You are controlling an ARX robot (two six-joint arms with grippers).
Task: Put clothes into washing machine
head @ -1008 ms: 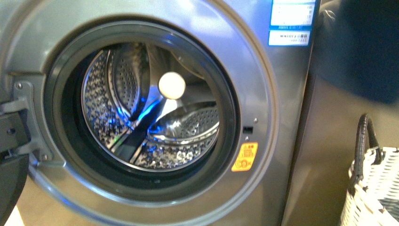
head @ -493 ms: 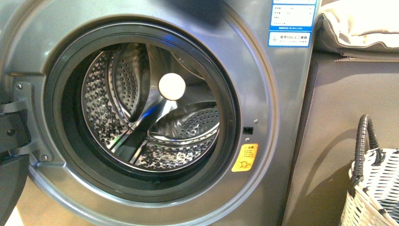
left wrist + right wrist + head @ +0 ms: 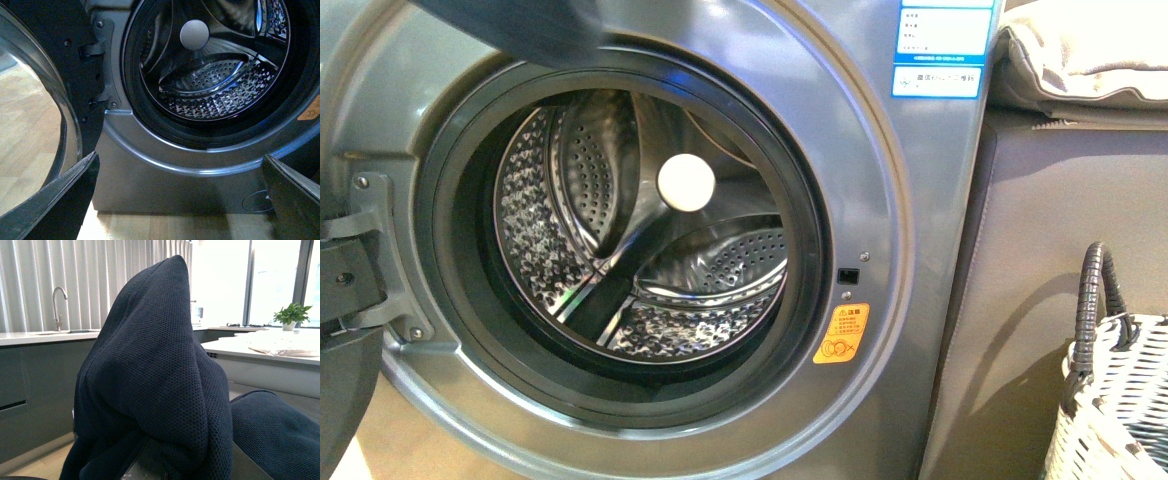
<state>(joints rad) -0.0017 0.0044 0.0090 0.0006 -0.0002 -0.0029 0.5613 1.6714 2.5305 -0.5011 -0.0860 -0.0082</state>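
At the far left of the front view the door (image 3: 342, 330) of the washing machine (image 3: 880, 200) is swung open on its hinge (image 3: 365, 250), so the round dark-rimmed mouth stands open. In the left wrist view the door's glass (image 3: 30, 125) is beside the left gripper (image 3: 180, 156). That gripper's two dark fingers (image 3: 55, 200) are spread wide apart with nothing between them, low in front of the machine's lower rim, over a wooden floor (image 3: 165, 227).

A blurred dark navy shape, the clothes (image 3: 515, 25), hangs across the upper left rim of the mouth, outside the drum (image 3: 550, 210). The drum shows perforated steel and a white round knob (image 3: 685, 182) at its back.

In the right wrist view the clothes drape in a tall fold over the right gripper (image 3: 145, 465), of which only a grey sliver shows. Whether its jaws are parted or pressed together cannot be told. Behind are a kitchen counter with a tap (image 3: 59, 302) and a potted plant (image 3: 292, 315).

Right of the mouth are a yellow sticker (image 3: 841, 333) and, higher, a blue-white label (image 3: 940, 45). Further right, a beige cushion (image 3: 1085, 60) lies on a brown cabinet (image 3: 1040, 250), and a white woven basket (image 3: 1125, 410) with a dark handle (image 3: 1092, 300) stands just beside the machine.
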